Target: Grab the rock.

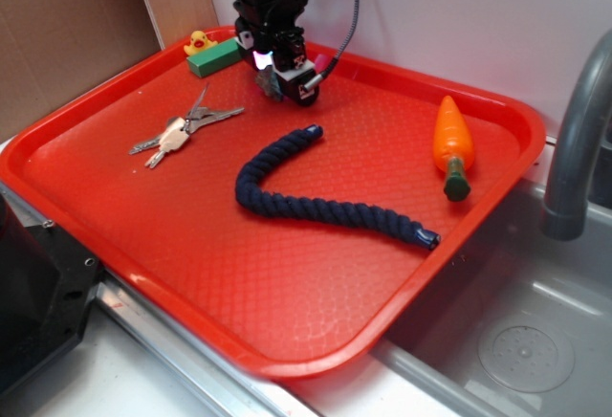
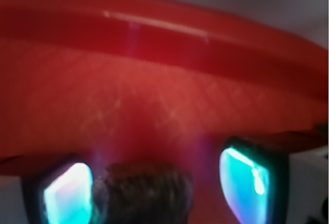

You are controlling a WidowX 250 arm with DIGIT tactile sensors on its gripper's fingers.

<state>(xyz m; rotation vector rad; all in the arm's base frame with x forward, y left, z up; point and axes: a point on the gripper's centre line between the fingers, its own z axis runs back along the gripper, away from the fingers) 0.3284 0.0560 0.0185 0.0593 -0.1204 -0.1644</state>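
At the top center of the exterior view, low on the red tray (image 1: 287, 321), the rock (image 1: 267, 85) sits right under the gripper (image 1: 284, 80). The wrist view is blurry, but the rock (image 2: 146, 192) shows at the bottom edge between the 2 glowing fingers (image 2: 67, 193), hugging the left one with a gap to the right, so jaws look fairly wide, not closed on it. Just left is the green block (image 1: 214, 57) with a yellow duck (image 1: 199, 42) behind. Keys (image 1: 182, 131) lie left of center, a navy rope (image 1: 316, 202) mid-tray, and a toy carrot (image 1: 451, 144) at right, all well apart from the rock.
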